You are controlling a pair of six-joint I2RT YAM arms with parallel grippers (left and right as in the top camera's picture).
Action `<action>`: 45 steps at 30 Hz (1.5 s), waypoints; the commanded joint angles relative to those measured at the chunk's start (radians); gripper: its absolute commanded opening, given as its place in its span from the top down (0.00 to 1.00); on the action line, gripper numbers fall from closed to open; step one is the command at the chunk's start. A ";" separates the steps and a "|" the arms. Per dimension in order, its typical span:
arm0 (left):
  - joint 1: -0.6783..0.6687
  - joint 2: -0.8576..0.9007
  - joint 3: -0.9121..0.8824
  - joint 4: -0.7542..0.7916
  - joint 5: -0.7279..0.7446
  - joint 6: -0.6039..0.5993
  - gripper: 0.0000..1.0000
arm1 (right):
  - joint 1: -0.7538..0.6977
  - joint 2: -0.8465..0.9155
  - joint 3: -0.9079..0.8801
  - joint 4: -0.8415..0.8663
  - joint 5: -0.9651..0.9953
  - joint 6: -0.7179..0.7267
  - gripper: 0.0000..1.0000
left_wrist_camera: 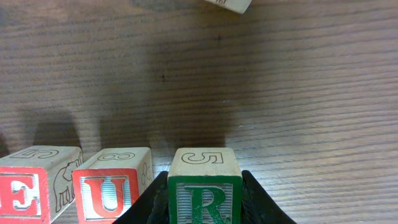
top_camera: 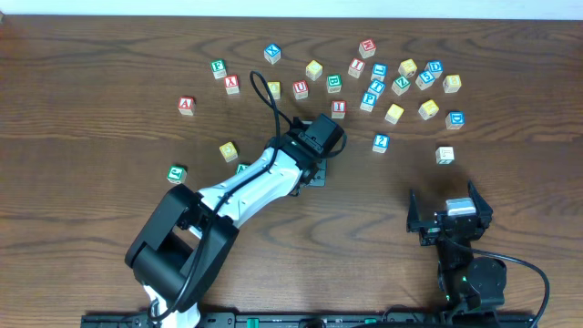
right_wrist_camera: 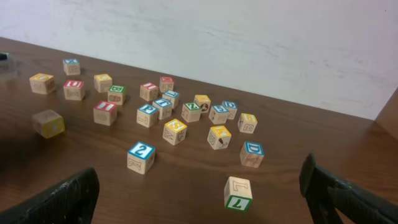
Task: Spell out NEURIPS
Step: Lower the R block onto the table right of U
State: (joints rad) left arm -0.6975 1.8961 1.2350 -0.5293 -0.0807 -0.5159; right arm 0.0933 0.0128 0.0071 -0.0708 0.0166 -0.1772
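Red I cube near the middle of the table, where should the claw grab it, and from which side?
Probably from straight above, pinching the red I cube across two opposite side faces. It sits flat, letter up, and no other cube touches it, so there is room on either side.

Robot test bench in a bare, lab-like room

The left arm (top_camera: 250,187) and right arm (top_camera: 472,278) stand on a black rail (top_camera: 301,320) at the edge of a dark wood-grain surface (top_camera: 91,200). A plain white wall (right_wrist_camera: 261,37) backs it, a black cable (top_camera: 271,105) loops over it, and lettered wooden cubes (top_camera: 393,113) lie scattered.
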 commanded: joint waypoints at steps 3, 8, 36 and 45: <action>-0.004 0.014 -0.008 0.000 -0.016 0.021 0.87 | -0.009 -0.004 -0.002 -0.004 -0.001 -0.007 0.01; -0.004 0.028 -0.008 0.004 -0.016 0.021 0.87 | -0.009 -0.004 -0.002 -0.004 -0.001 -0.007 0.01; -0.004 0.050 -0.008 0.011 -0.015 0.021 0.75 | -0.009 -0.004 -0.002 -0.004 -0.001 -0.007 0.01; -0.004 0.049 -0.008 0.011 -0.015 0.021 0.61 | -0.009 -0.004 -0.002 -0.004 -0.001 -0.007 0.01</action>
State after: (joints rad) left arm -0.6975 1.9285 1.2335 -0.5179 -0.0811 -0.5018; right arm 0.0933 0.0128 0.0071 -0.0711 0.0166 -0.1772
